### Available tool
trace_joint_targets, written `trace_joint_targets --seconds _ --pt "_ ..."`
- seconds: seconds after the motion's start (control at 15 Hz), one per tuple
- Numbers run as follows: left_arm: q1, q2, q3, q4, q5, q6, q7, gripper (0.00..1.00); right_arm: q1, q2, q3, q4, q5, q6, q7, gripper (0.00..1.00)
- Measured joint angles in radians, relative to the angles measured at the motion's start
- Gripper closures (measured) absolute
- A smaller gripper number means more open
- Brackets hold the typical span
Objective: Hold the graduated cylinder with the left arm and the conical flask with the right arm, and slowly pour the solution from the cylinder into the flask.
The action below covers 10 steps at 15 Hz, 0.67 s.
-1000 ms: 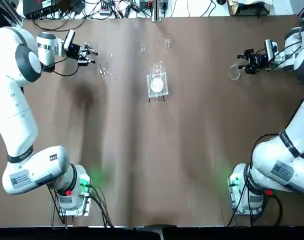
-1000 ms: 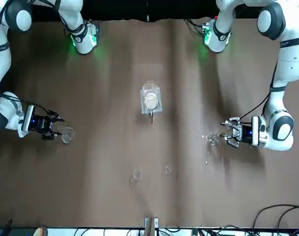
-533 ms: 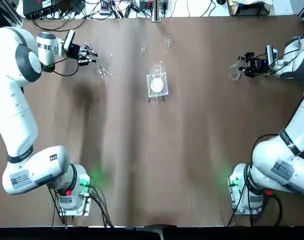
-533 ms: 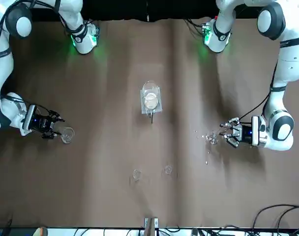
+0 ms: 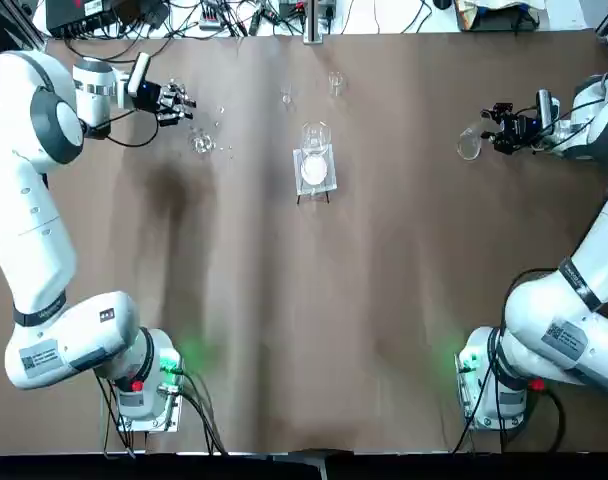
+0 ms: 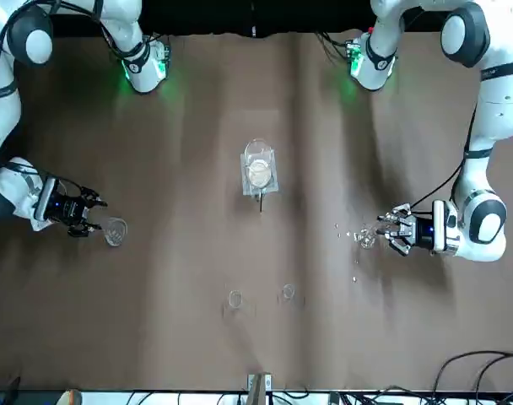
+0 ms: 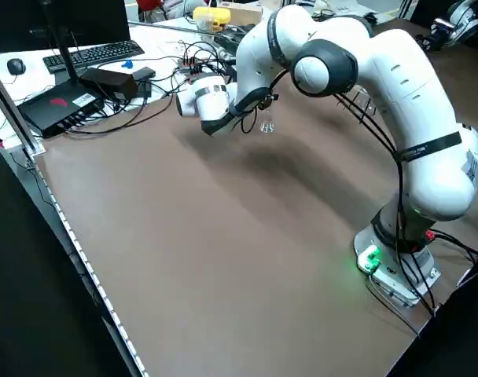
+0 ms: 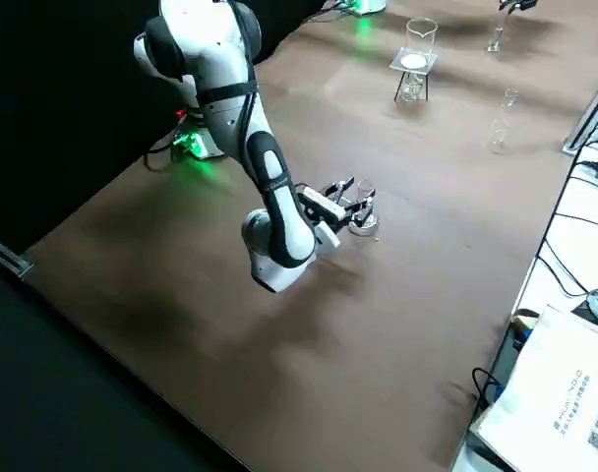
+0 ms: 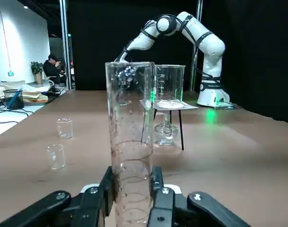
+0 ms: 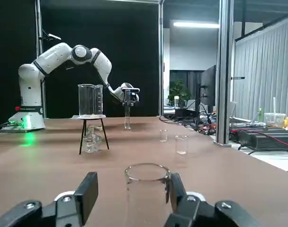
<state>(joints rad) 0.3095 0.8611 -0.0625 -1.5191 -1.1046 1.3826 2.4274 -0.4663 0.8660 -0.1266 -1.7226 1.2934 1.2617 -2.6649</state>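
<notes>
The graduated cylinder [image 9: 130,132] stands upright between my left gripper's fingers [image 9: 107,182], which press against both its sides. In the top view the left gripper [image 5: 184,100] is at the far left of the table, with the cylinder's foot [image 5: 200,143] glinting beside it. The conical flask [image 10: 147,189] stands on the table at the far right. My right gripper [image 10: 132,184] is open around its neck, with a gap on one side. The top view shows the flask [image 5: 469,147] just off the right gripper [image 5: 496,127].
A clear beaker on a white square stand [image 5: 314,165] sits at the table's middle, toward the far side. Two tiny glass pieces [image 5: 335,82] stand behind it. Cables and equipment [image 5: 214,15] line the far edge. A person [image 9: 51,66] sits well beyond the table.
The left gripper has shifted slightly toward the far edge. The right gripper has drawn back a little toward the right edge, and the flask has stayed in place.
</notes>
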Motion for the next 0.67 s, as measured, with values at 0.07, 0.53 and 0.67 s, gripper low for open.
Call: trace_joint_targets --seconds 0.07,0.53,0.67 --pt "-0.002 -0.002 -0.005 0.000 0.000 0.007 -0.006 0.66 0.000 0.001 0.000 0.000 0.000 -0.002 -0.001 0.31" --pt "-0.039 -0.074 -0.012 0.003 0.000 0.023 -0.106 0.66 0.000 0.003 0.008 0.005 0.001 -0.004 -0.012 0.31" --pt "-0.066 -0.099 -0.012 0.004 0.000 0.050 -0.115 0.66 0.000 0.002 0.009 0.016 0.001 -0.004 -0.013 0.32"
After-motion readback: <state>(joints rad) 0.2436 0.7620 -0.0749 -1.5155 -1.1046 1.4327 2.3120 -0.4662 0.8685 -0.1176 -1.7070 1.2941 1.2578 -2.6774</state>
